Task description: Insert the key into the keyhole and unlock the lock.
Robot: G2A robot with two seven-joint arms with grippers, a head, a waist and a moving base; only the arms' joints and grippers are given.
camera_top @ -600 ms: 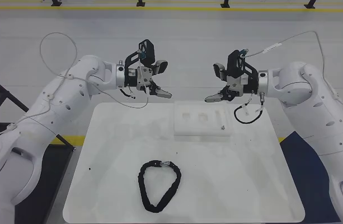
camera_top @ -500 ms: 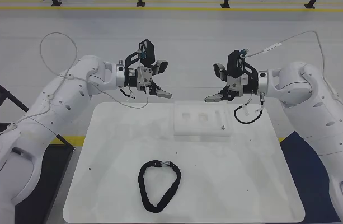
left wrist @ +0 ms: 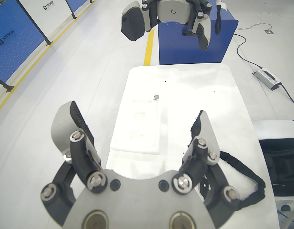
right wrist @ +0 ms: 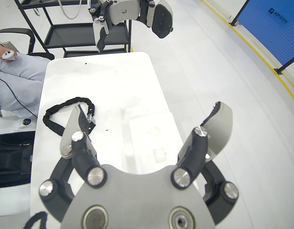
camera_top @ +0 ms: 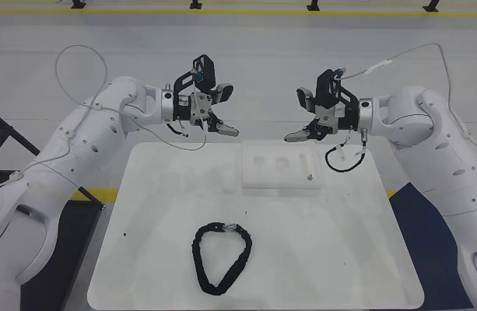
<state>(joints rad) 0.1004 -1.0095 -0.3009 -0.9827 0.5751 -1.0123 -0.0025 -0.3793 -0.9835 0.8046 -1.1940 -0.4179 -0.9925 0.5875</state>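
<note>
- The left gripper [camera_top: 229, 130] hangs upper left of centre, above the upper edge of the worktop [camera_top: 145, 233], its fingers spread wide and holding nothing.
- The right gripper [camera_top: 295, 137] hangs upper right of centre, fingers also wide; the two are well apart.
- The key [camera_top: 309, 177] lies at the lower right corner of the white foam tray [camera_top: 281, 165], near the upper edge.
- The black chain lock [camera_top: 221, 256] lies at lower centre, well apart from the tray and the side edges.

Robot test hall, blue barrier panels [left wrist: 15, 36], yellow floor lines [left wrist: 148, 46]
</note>
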